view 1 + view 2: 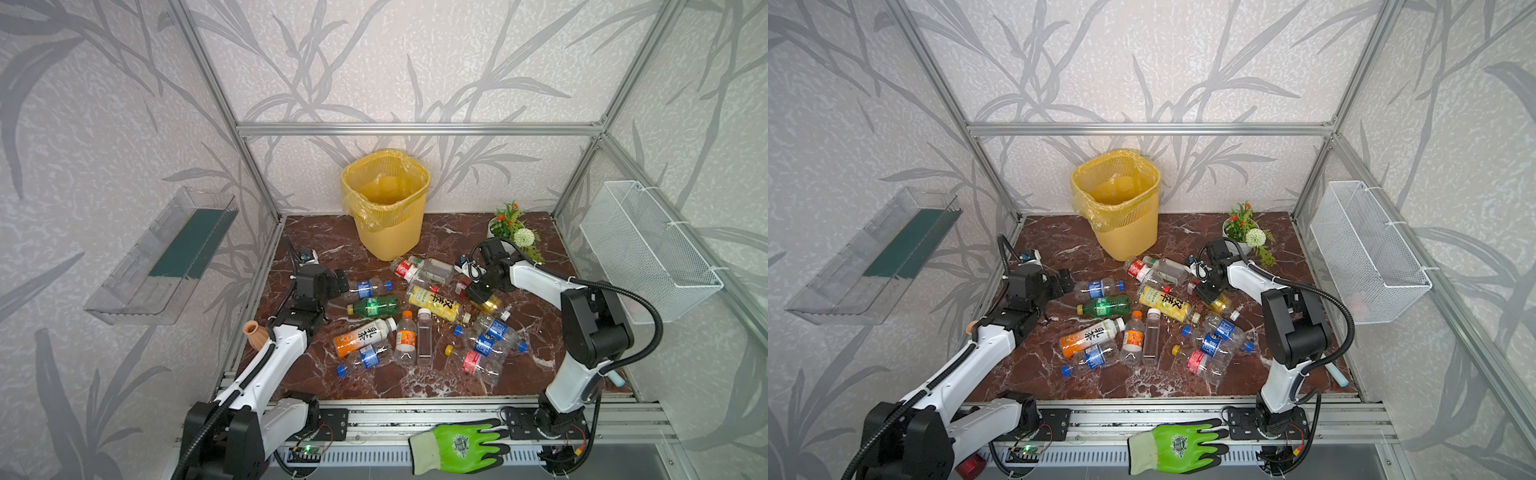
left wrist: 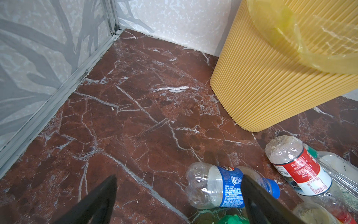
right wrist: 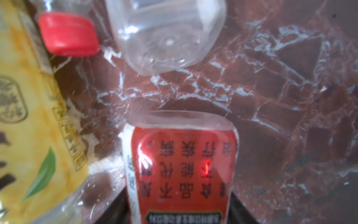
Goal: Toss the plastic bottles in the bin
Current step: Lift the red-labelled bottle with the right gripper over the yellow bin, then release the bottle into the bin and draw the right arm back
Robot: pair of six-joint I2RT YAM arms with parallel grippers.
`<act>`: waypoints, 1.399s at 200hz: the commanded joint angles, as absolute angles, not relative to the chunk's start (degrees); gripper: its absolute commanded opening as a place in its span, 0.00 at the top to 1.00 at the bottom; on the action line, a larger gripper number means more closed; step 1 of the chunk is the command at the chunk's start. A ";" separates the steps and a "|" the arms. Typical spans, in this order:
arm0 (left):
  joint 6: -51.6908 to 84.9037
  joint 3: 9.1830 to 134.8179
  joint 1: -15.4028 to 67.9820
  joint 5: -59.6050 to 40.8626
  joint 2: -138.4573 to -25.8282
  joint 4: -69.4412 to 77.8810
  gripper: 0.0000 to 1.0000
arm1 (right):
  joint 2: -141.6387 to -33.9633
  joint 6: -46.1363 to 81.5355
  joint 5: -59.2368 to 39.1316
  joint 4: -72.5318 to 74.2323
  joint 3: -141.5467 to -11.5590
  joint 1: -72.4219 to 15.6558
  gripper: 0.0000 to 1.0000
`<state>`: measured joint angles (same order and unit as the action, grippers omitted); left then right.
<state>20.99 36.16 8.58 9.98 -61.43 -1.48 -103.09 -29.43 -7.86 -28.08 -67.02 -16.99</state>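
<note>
Roughly fifteen plastic bottles [image 1: 374,306], one bin [image 1: 390,245]

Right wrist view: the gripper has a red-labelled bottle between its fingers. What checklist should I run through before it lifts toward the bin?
1. The red-labelled bottle sits between the fingers of the right gripper: ok.
2. The grip is firmly closed on it: cannot tell.
3. The yellow-labelled bottle and the clear bottle lie apart from it: ok.
4. The bin stands upright, mouth uncovered: ok.
5. The left gripper is open, holding nothing: ok.
</note>
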 commanded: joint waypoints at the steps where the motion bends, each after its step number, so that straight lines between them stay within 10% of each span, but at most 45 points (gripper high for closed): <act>1: 22.15 37.31 8.71 10.69 -59.68 -1.89 0.01 | -102.76 -28.52 -6.56 -29.54 -68.04 -17.32 0.47; 142: 23.35 34.30 8.84 11.38 -54.40 1.05 0.01 | -68.32 1.92 -11.20 33.92 -63.46 -21.51 0.48; 194: 23.83 33.83 9.31 10.44 -53.61 1.72 0.01 | -84.60 9.37 -11.64 51.08 -78.96 -26.69 0.47; 236: 24.05 36.53 10.79 9.39 -56.87 0.42 0.01 | -114.22 14.96 -15.79 28.04 -114.39 -29.05 0.45; 280: 23.82 37.42 11.41 9.24 -57.00 -1.59 0.01 | -130.68 7.80 -13.46 -0.34 -147.16 -29.96 0.11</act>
<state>23.18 35.83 10.94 9.04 -58.00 -0.12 -129.32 10.76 -13.96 16.71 -134.72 -29.58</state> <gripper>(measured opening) 0.992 0.823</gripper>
